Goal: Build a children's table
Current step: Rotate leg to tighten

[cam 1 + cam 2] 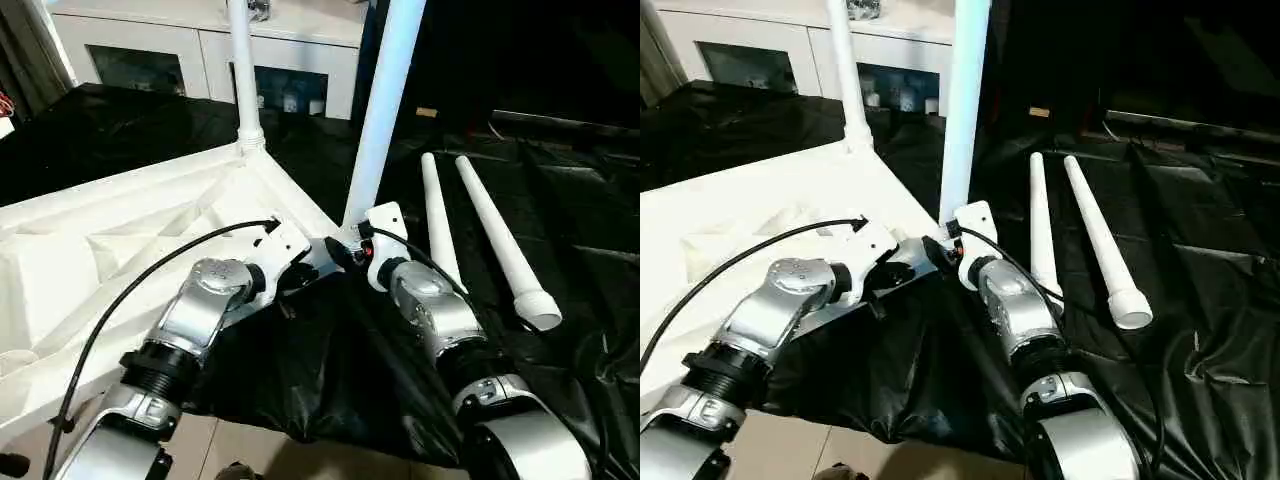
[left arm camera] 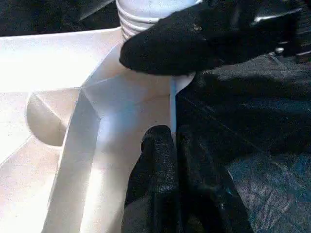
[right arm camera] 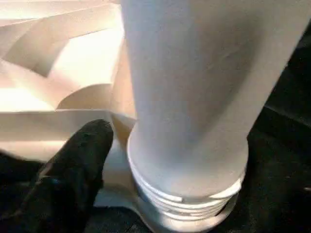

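Note:
The white table top [image 1: 120, 230] lies upside down on the left, ribs showing. One leg [image 1: 243, 70] stands fitted in the far corner socket. A second leg [image 1: 385, 100] stands upright at the near corner, its threaded end [image 3: 184, 204] at the socket. My right gripper [image 1: 345, 250] is half open at this leg's base, with one black finger [image 2: 194, 39] beside it. Just left of that corner, my left gripper [image 2: 172, 141] is shut on the thin rim of the table top. Two more legs [image 1: 437, 215] [image 1: 505, 250] lie loose on the right.
A black sheet [image 1: 300, 370] covers the worktable under the table and the loose legs. A white cabinet with glass doors [image 1: 200, 50] stands at the back. My silver forearms meet at the near corner.

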Robot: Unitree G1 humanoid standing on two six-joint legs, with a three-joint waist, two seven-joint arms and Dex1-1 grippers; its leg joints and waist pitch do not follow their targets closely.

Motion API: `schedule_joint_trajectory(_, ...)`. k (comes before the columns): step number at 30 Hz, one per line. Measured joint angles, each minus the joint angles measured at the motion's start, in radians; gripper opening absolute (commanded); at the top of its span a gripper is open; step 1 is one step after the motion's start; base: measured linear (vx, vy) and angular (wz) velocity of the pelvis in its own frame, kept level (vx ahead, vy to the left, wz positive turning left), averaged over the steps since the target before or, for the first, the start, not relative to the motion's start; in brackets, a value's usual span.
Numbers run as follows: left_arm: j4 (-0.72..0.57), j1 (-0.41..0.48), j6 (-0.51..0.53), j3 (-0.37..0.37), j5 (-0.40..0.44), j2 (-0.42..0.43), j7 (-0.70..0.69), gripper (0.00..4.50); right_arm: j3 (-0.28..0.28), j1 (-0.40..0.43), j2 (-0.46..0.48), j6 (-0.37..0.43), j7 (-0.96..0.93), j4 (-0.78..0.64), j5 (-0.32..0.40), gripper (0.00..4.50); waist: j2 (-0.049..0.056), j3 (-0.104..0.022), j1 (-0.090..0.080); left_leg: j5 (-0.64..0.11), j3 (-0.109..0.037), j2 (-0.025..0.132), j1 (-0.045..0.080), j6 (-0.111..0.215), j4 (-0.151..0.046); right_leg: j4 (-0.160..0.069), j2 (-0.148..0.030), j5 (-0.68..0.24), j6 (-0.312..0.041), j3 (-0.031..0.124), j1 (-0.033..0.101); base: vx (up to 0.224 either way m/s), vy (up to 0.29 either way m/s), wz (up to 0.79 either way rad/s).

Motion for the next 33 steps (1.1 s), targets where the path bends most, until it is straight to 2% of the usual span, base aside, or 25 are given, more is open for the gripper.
schedule_joint_trajectory(8,-0.063,0.048,-0.065,-0.012,-0.052,0.104,-0.213,0.00,0.106,0.066,-0.148,-0.002,0.345,-0.120,0.010,3.98,0.002,0.001,0.004,0.000,0.000,0.000,-0.003,0.000,0.000,0.000,0.000,-0.002,0.000,-0.001,-0.003,0.000,0.000,0.00)
schedule_joint_trajectory(14,-0.087,0.065,-0.069,-0.013,-0.089,0.149,-0.312,0.00,0.142,0.092,-0.214,-0.001,0.499,-0.184,0.013,3.98,0.002,0.002,0.005,0.000,0.000,0.000,-0.003,0.000,0.000,0.000,0.000,-0.002,0.000,-0.001,-0.002,0.000,0.000,0.00)
schedule_joint_trajectory(20,-0.100,0.082,-0.089,-0.022,-0.117,0.197,-0.407,0.00,0.176,0.138,-0.271,0.041,0.634,-0.292,0.048,3.98,0.002,0.002,0.011,0.000,0.000,0.001,-0.004,0.000,0.001,0.000,0.000,-0.002,0.000,-0.001,-0.002,0.000,0.000,0.00)
schedule_joint_trajectory(23,-0.116,0.092,-0.089,-0.022,-0.124,0.217,-0.441,0.00,0.184,0.152,-0.275,0.052,0.662,-0.321,0.055,3.61,0.002,0.002,0.011,0.000,0.000,0.001,-0.004,0.000,0.001,0.000,0.000,-0.002,0.000,-0.001,-0.002,0.000,0.000,0.00)
schedule_joint_trajectory(33,-0.135,0.105,-0.077,-0.022,-0.144,0.238,-0.486,0.00,0.198,0.161,-0.287,0.095,0.695,-0.360,0.066,2.86,0.001,0.002,0.016,0.000,0.000,0.001,-0.004,0.000,0.001,0.000,0.000,-0.002,0.000,-0.001,-0.002,0.000,0.000,0.00)
